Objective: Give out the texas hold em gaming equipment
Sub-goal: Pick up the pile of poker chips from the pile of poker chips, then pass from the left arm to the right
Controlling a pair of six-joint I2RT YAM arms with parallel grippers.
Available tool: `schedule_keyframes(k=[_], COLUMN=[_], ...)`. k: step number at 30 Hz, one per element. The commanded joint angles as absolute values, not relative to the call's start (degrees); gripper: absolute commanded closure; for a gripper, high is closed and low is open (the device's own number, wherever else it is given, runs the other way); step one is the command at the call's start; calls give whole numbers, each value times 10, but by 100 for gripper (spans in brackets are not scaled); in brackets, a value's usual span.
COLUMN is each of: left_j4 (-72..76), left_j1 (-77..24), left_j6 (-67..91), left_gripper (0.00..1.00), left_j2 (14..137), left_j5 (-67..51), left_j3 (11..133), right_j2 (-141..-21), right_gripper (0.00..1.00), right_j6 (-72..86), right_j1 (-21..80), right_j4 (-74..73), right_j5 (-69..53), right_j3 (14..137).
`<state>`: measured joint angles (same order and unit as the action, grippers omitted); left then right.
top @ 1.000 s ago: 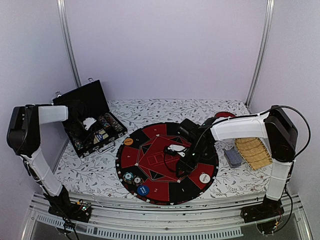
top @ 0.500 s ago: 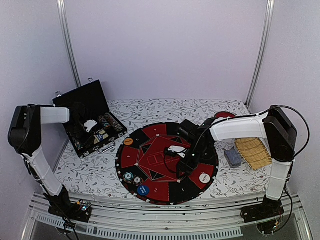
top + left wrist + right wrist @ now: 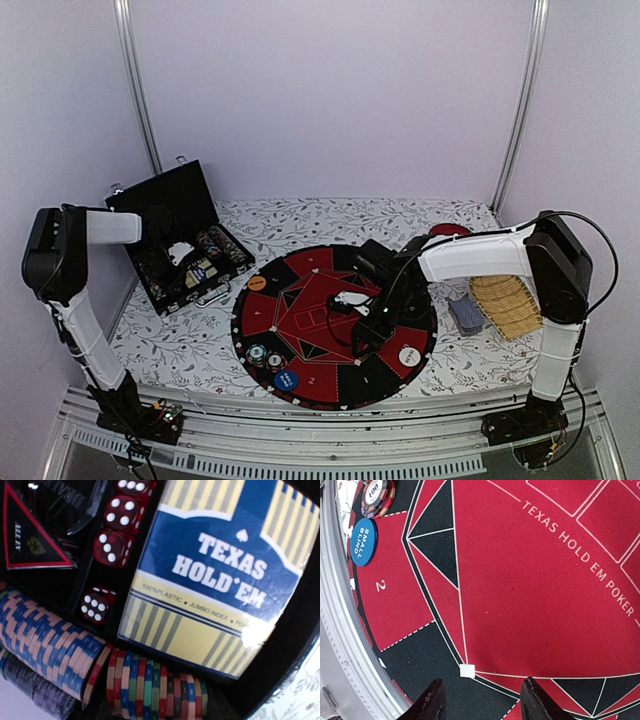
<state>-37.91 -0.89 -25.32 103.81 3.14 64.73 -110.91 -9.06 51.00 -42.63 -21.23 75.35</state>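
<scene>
The round red-and-black poker mat [image 3: 312,262] carries two striped chips [image 3: 265,356], a blue button disc [image 3: 286,380], an orange disc [image 3: 257,283] and a white disc [image 3: 409,355]. My right gripper [image 3: 366,336] hovers low over the mat's front right part. In the right wrist view it [image 3: 485,700] is open and empty, with the blue "small blind" disc [image 3: 364,541] and a "100" chip [image 3: 374,492] far off. My left gripper [image 3: 165,262] is inside the open black case [image 3: 160,195]. Its fingers are at the bottom edge of the left wrist view, which shows rows of chips [image 3: 150,685] close below.
The case also holds a blue-yellow "Texas Hold'em" card box [image 3: 215,580], red dice [image 3: 112,547] and a triangular plaque [image 3: 30,535]. A grey-blue card deck [image 3: 465,315], a straw slatted mat [image 3: 505,305] and a dark red plate [image 3: 450,230] lie right of the poker mat.
My left arm has shifted slightly further into the case. My right arm has hardly moved.
</scene>
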Motion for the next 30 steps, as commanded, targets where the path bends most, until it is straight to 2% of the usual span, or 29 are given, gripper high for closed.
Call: schedule_keyframes(k=[1, 12, 14, 16, 20, 24, 30], left_j4=[-399, -381, -383, -372, -212, -33, 170], left_j1=[-24, -34, -38, -44, -88, -149, -201], left_j6=[-244, -135, -70, 1, 175, 339, 500], left_gripper=[100, 100, 100, 100, 100, 100, 100], left_j2=[1013, 870, 846, 815, 729, 700, 741], left_j5=[-32, -3, -49, -155, -310, -344, -389], left_j3=[639, 708, 727, 724, 593, 481, 401], right_j2=[-1123, -1094, -1082, -1072, -1060, -1066, -1126], right_gripper=[47, 47, 47, 47, 47, 45, 37], right_j6=[-86, -71, -70, -71, -68, -77, -158], right_j1=[514, 514, 514, 513, 514, 526, 557], right_j4=[-421, -416, -409, -395, -358, -308, -236], right_j5=[-208, -158, -122, -96, -63, -62, -83], right_j3=[762, 820, 835, 850, 887, 930, 1000])
